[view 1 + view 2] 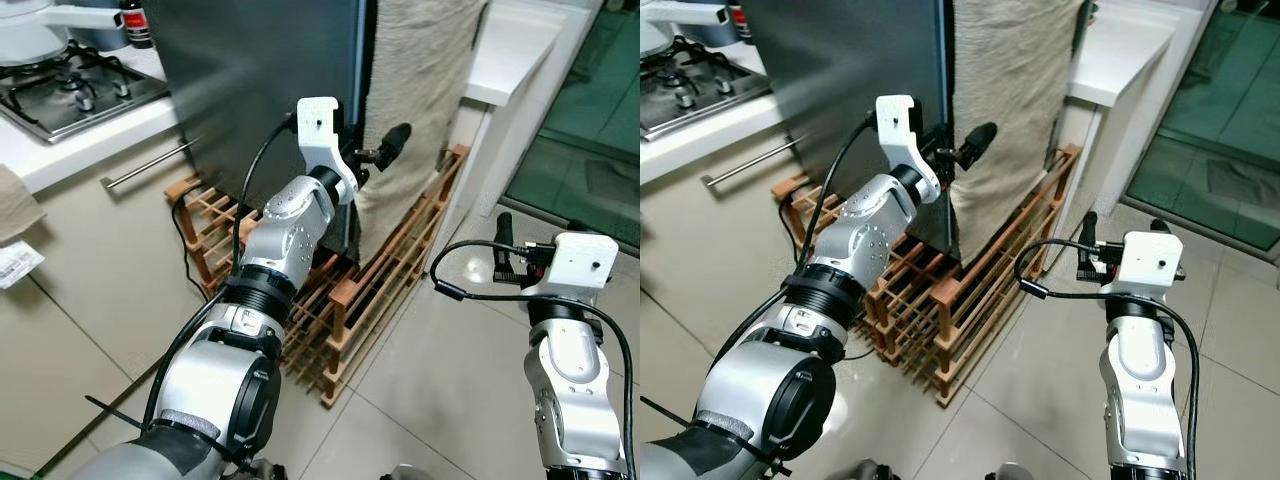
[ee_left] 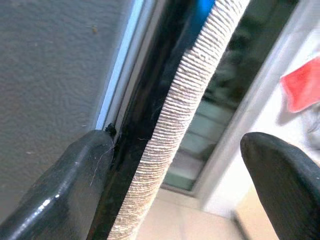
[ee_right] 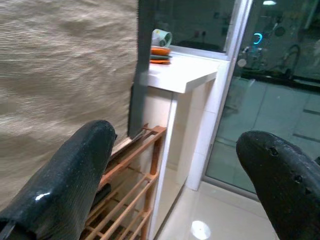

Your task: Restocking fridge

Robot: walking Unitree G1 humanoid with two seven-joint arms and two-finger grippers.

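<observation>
The dark grey fridge (image 1: 260, 80) stands shut, and a beige towel (image 1: 420, 80) hangs down its door. My left gripper (image 1: 372, 152) is raised to the door's left edge and is open. In the left wrist view one of the fingers (image 2: 75, 175) rests against the dark seam beside the fridge's grey side (image 2: 50, 60), and the towel's edge (image 2: 190, 85) runs between the two fingers. Low on the right, my right gripper (image 1: 508, 250) is open with nothing in it, apart from the fridge and pointing past the towel (image 3: 60, 60).
A low wooden rack (image 1: 380, 290) sits on the tiled floor at the fridge's foot. A gas stove (image 1: 70, 90) and a drawer handle (image 1: 150, 165) are on the left. A white counter (image 1: 510, 60) with a cup and plates (image 3: 161, 47) and a glass door (image 1: 590, 150) are on the right.
</observation>
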